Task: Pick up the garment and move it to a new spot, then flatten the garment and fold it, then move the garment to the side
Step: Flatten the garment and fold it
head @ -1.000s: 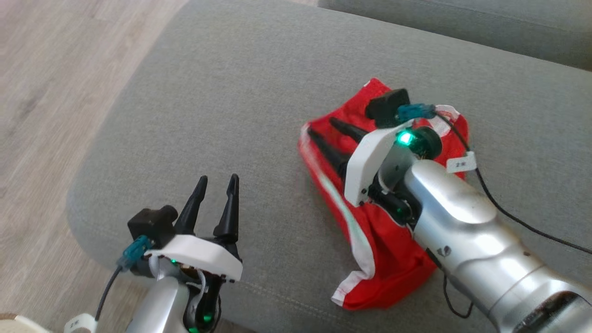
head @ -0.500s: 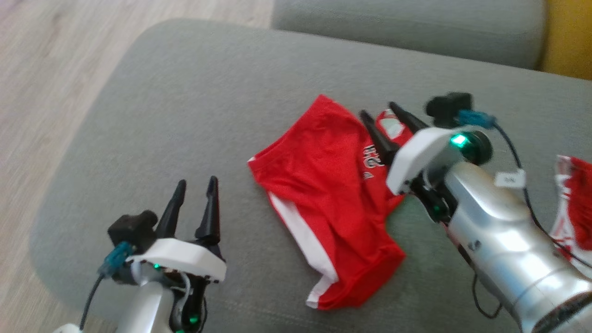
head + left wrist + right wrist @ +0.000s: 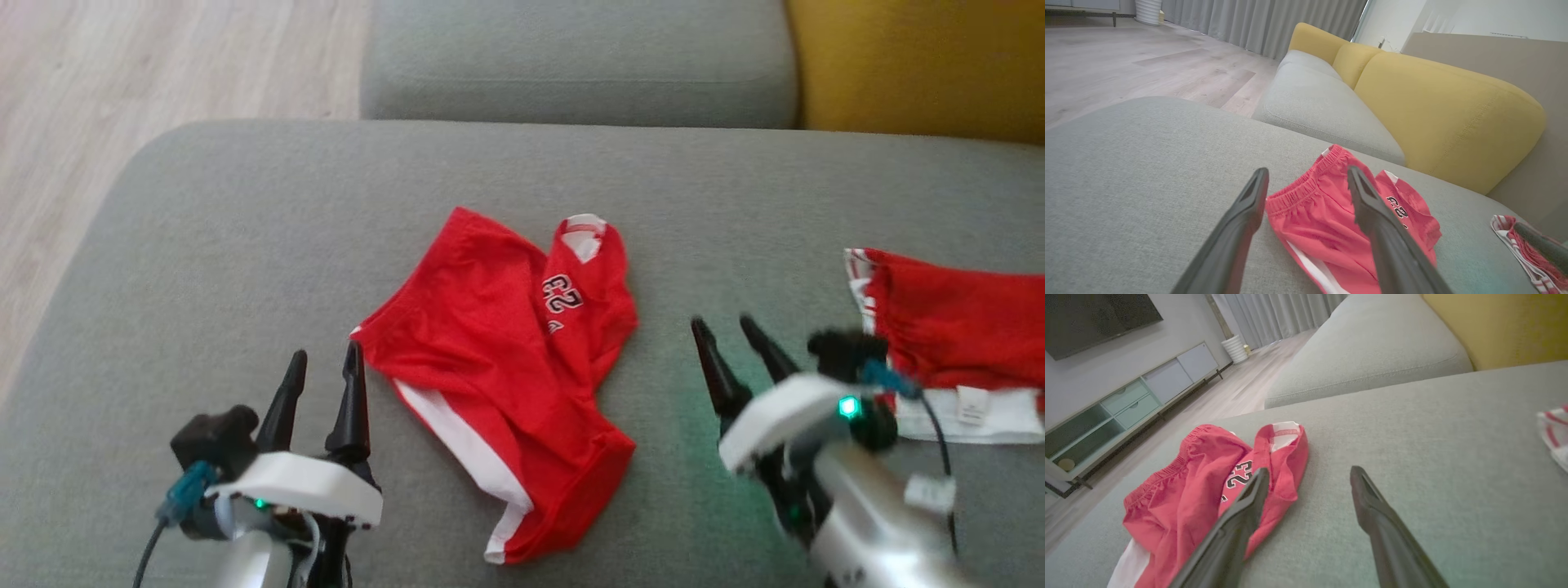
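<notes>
The red shorts lie rumpled mid-sofa between both arms, their long axis running far to near. The left end effector, released and empty, sits just beside their left corner. The right end effector, likewise released, stands farther off.

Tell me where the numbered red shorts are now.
Head view: the red shorts lie mid-cushion on the grey sofa, between the left gripper and the right gripper.

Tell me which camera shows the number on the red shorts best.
The right wrist view: the number on the red shorts is large and legible. The head view shows it small and sideways; the left wrist view, small and slanted.
</notes>
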Controlling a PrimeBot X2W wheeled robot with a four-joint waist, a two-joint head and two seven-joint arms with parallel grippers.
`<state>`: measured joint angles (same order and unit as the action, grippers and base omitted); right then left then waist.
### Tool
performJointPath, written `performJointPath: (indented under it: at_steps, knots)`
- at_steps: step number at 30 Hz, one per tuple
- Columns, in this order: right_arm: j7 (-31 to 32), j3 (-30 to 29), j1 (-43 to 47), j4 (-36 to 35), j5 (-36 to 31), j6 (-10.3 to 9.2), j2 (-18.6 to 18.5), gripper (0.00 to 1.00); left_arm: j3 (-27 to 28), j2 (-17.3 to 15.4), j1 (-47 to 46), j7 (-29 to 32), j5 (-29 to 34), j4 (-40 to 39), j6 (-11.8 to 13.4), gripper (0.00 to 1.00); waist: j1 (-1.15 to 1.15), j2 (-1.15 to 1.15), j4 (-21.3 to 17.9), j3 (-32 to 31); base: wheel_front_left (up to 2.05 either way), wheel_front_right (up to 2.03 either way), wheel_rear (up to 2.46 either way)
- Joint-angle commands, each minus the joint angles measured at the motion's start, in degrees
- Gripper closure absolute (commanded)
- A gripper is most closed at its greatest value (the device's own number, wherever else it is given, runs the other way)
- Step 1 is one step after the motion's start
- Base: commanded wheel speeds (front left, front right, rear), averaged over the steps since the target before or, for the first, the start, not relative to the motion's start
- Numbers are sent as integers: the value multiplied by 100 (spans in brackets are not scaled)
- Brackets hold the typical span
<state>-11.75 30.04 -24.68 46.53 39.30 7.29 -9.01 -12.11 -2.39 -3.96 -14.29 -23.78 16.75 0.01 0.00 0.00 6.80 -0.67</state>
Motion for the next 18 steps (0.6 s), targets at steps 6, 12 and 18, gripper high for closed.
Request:
performJointPath:
  at_steps: [6, 12, 18]
  knots:
    - [-65, -556, 700, -601, -422, 20, 302, 0, 204, -49, -24, -71, 23, -228, 27, 0, 0, 0, -218, -88, 0, 0, 0]
    - [359, -934, 1077, -1288, -1019, 20, 407, 0, 200, -49, -35, -71, 40, -228, 9, 0, 0, 0, -262, -62, 0, 0, 0]
    - [1224, -639, 1488, -2158, -1355, 20, 439, 0, 108, -49, -88, -71, 5, -231, 0, 0, 0, 0, -147, 39, 0, 0, 0]
